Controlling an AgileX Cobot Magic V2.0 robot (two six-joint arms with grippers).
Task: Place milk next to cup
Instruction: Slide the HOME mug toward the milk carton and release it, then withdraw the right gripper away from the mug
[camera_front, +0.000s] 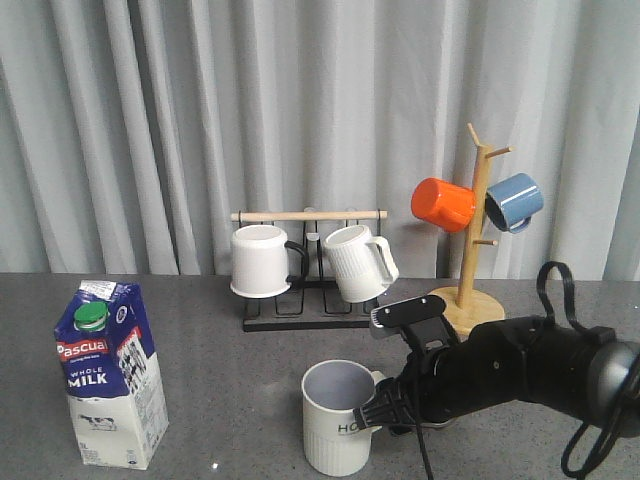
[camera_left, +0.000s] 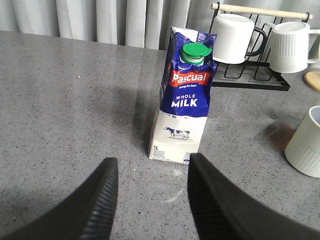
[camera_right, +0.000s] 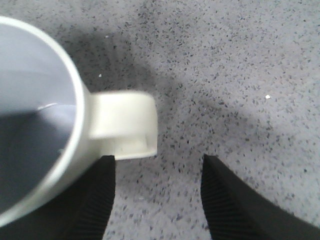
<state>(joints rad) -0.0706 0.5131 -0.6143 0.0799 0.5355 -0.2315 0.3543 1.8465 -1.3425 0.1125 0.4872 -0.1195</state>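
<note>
Grey speckled table: in the front view, the milk is seen upright at the left, well apart from the cup, beside which the right gripper is lowered. Left wrist view: the left gripper is partly open before the carton, judged stiff but crushable; its white lower body is best grasped. Right wrist view: open fingers are seen by the handle.

Speckled grey stone-look counter with a faint sheen. Printed carton of milk, glossy, with a green plastic cap. Cream ribbed cup, smooth glazed ceramic. Black textured rubbery fingers. Pale wooden mug tree. Black wire rack with a wooden rod.
</note>
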